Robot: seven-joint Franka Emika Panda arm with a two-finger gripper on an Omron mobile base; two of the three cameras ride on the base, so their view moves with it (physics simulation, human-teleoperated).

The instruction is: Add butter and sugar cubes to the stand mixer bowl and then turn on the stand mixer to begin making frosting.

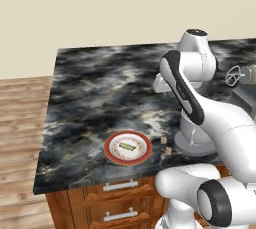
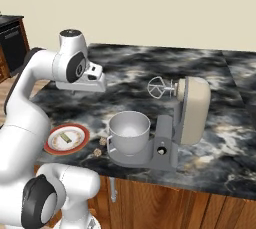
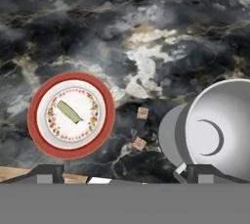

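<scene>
The butter [image 3: 70, 112] is a pale yellow-green stick lying on a red-rimmed white plate [image 3: 39, 95]; it also shows as the butter [image 2: 66, 137] and the butter [image 1: 127, 146]. Two tan sugar cubes [image 3: 142, 113] [image 3: 139, 143] rest on the counter between plate and mixer. The silver stand mixer bowl [image 2: 129, 132] sits on the stand mixer [image 2: 192, 110], whose beige head is tilted back with the whisk [image 2: 157, 87] raised. My gripper [image 3: 126, 173] hangs high above the cubes, open, holding nothing.
Dark marbled counter [image 1: 100, 88] stretches behind the plate with free room to the left and back. The counter's front edge and wooden drawers [image 1: 120, 193] lie just below the plate. A small knob [image 2: 161, 150] sits on the mixer's grey post.
</scene>
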